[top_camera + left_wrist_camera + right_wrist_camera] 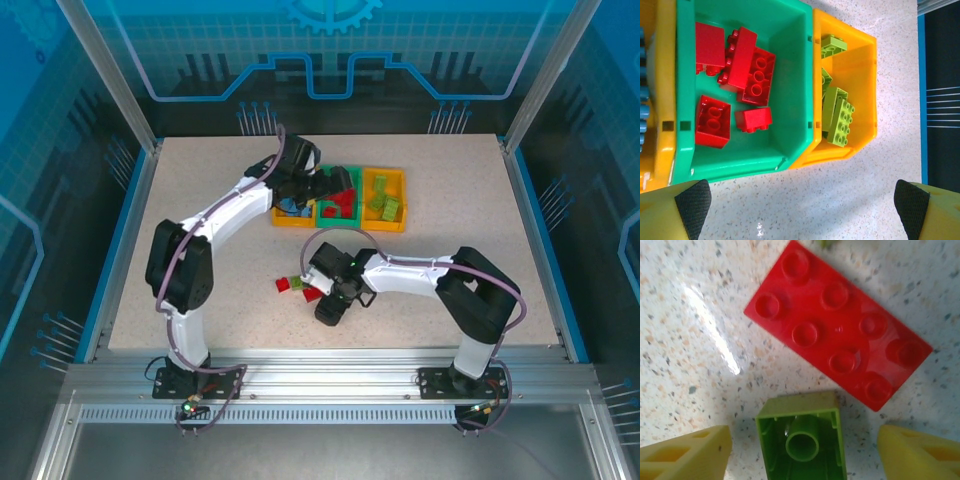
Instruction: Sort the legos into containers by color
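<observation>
Legos were mostly sorted. Red bricks lay piled in the green bin (five or so, a couple leaning on each other). Light green bricks lay in the right orange-yellow bin. Blue bricks showed in the left orange-yellow bin, partly hidden under the left arm in the top view. The three bins stood joined in a row toward the far middle of the speckled table.

The left gripper hung by the bins' edge. Its fingers were spread wide, with bare table between them.

The right gripper was low over the table, nearer the arm bases and well apart from the bins. Its fingers were spread either side of a loose light green brick, which lay upside down (hollow underside and centre tube facing up). A gap showed on both sides, so the brick was not pinched. A loose red eight-stud brick lay studs up just beyond the green one, with a thin strip of table between them. In the top view, what looked like a second loose red brick lay on the table just left of that gripper.
</observation>
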### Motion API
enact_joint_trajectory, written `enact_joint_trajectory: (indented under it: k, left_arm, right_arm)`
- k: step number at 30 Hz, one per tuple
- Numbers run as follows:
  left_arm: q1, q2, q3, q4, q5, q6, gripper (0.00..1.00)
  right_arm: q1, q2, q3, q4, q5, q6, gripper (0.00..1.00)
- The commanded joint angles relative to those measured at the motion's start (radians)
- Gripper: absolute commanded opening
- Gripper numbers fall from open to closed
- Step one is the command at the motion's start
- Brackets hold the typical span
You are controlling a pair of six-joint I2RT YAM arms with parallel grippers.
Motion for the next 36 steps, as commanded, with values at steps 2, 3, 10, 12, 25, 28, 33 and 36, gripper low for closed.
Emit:
enact_joint_trajectory:
  k: [2, 3, 10, 12, 25, 28, 33, 36]
  left_arm:
    - [0.022, -0.075, -0.068, 0.023, -0.006, -0.022, 0.99]
    - [0.026, -0.082, -0.077, 0.022, -0.006, -0.022, 0.99]
    - [0.038, -0.151, -0.169, 0.016, -0.035, -0.026, 0.99]
    - [0.044, -0.175, -0.201, 0.015, -0.042, -0.029, 0.99]
    - [0.049, -0.336, -0.405, -0.108, -0.187, 0.063, 0.99]
    - [0.041, -0.369, -0.463, -0.129, -0.200, 0.084, 0.99]
    - [-0.024, -0.424, -0.549, -0.133, -0.222, 0.147, 0.99]
    - [-0.108, -0.422, -0.552, -0.167, -0.265, 0.211, 0.99]
  right_arm:
    - [0.014, 0.013, 0.020, -0.048, -0.021, -0.033, 0.68]
    - [0.014, 0.017, 0.025, -0.051, -0.021, -0.033, 0.64]
    - [0.019, 0.002, 0.044, -0.069, -0.005, -0.030, 0.39]
    - [0.017, -0.028, 0.039, -0.075, -0.001, -0.030, 0.37]
    - [-0.268, -0.327, 0.002, -0.037, -0.072, 0.059, 0.32]
    - [-0.382, -0.319, 0.039, -0.048, -0.042, 0.140, 0.31]
    - [-0.560, -0.209, 0.159, -0.097, -0.061, 0.280, 0.28]
    - [-0.607, -0.111, 0.251, -0.122, -0.078, 0.314, 0.27]
